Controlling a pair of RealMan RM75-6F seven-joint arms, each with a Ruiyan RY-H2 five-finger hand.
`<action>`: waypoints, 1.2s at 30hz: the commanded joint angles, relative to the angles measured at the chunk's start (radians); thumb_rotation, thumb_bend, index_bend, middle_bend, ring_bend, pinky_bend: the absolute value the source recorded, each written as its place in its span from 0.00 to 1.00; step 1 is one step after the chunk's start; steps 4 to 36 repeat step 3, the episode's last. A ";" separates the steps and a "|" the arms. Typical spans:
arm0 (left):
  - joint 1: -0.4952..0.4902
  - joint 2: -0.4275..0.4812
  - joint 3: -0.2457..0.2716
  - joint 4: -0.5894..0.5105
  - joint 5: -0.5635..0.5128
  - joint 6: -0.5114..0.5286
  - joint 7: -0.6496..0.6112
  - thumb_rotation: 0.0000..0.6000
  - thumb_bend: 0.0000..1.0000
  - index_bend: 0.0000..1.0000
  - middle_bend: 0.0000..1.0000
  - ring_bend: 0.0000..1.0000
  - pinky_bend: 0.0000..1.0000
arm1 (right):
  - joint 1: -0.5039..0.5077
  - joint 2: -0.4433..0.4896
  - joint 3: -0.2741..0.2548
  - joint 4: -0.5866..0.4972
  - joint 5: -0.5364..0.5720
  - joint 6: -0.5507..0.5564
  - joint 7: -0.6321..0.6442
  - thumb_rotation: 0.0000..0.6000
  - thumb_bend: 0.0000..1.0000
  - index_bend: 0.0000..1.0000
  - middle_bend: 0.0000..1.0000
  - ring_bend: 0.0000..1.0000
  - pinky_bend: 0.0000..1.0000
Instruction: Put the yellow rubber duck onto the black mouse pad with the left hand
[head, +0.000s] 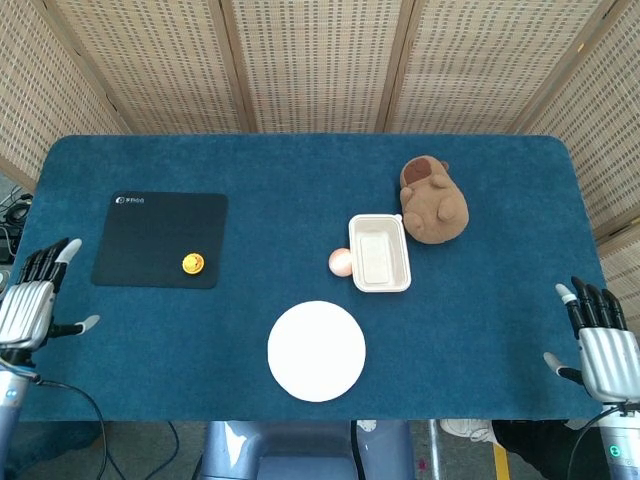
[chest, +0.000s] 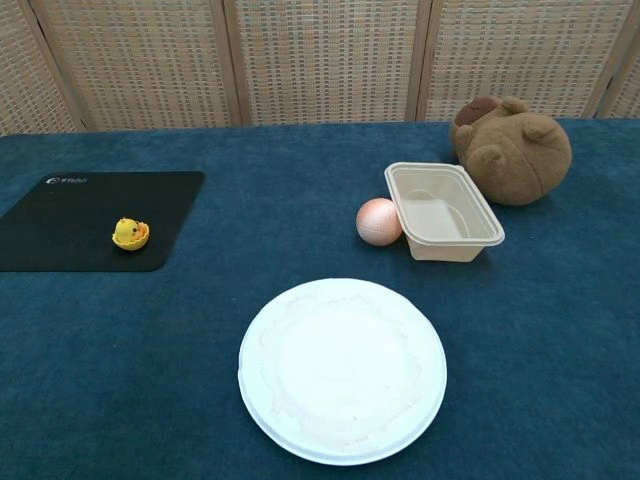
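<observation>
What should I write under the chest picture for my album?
Yellow rubber duck sits on the black mouse pad, no hands in sight.

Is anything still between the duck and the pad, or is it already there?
Nothing is in the way: the duck already sits on the pad, near its front right corner. The left hand is off the pad at the table's left edge, holding nothing.
</observation>
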 joint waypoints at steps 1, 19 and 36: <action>0.031 0.009 0.019 -0.014 0.042 0.038 -0.013 1.00 0.11 0.00 0.00 0.00 0.00 | -0.004 0.003 -0.001 -0.005 -0.008 0.010 0.003 1.00 0.00 0.08 0.00 0.00 0.00; 0.040 0.015 0.022 -0.027 0.050 0.044 -0.003 1.00 0.11 0.00 0.00 0.00 0.00 | -0.006 0.005 -0.001 -0.008 -0.008 0.014 0.006 1.00 0.00 0.08 0.00 0.00 0.00; 0.040 0.015 0.022 -0.027 0.050 0.044 -0.003 1.00 0.11 0.00 0.00 0.00 0.00 | -0.006 0.005 -0.001 -0.008 -0.008 0.014 0.006 1.00 0.00 0.08 0.00 0.00 0.00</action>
